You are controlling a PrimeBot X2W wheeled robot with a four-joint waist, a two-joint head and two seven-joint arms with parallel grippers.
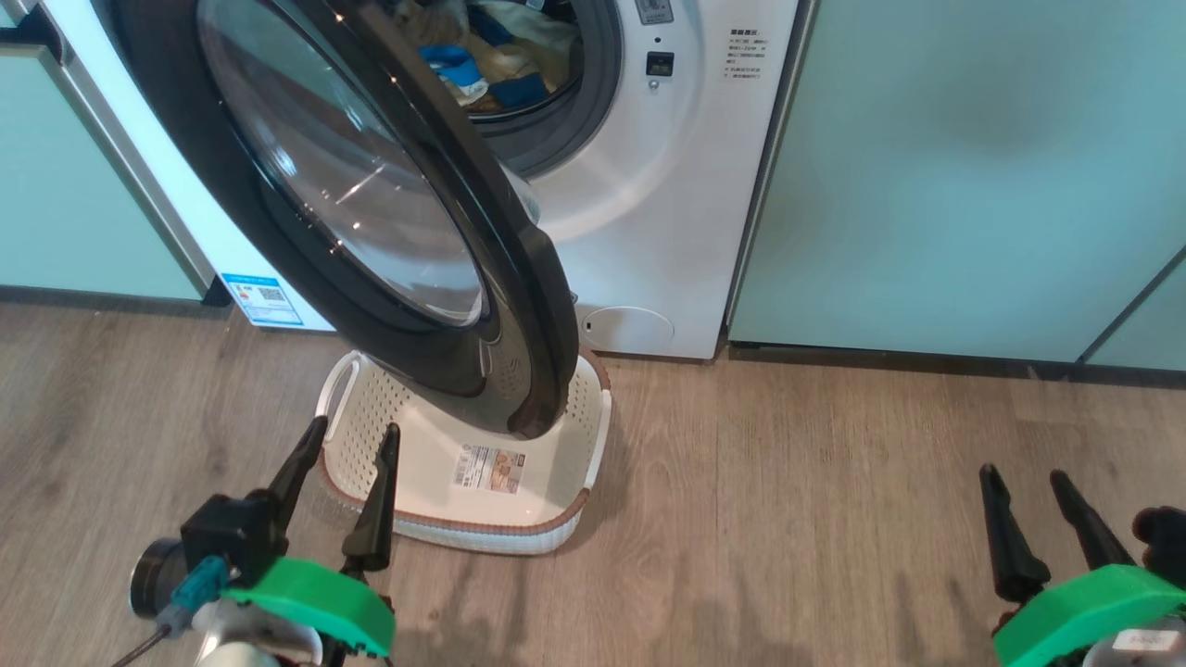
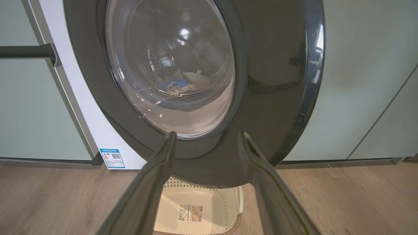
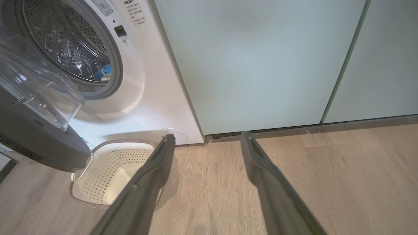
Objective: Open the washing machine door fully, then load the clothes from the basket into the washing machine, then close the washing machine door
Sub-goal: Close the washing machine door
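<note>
Black-rimmed washing machine door [image 2: 192, 81] just beyond left hand [image 2: 207, 135]

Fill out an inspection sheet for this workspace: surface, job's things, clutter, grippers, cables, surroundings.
Surface: wood-look floor, bare around the basket.
Job's things: door swung partway out, its lower edge over the basket; no clothes seen in the basket, label on its bottom; clothes lie in the drum of the washer.
Clutter: nothing seen.
Grippers: left gripper open, holding nothing, by the basket's near left rim; right gripper open, holding nothing, over bare floor.
Cables: blue plug with a thin lead at the left wrist.
Surroundings: pale green cabinet panels on both sides of the washer.
</note>
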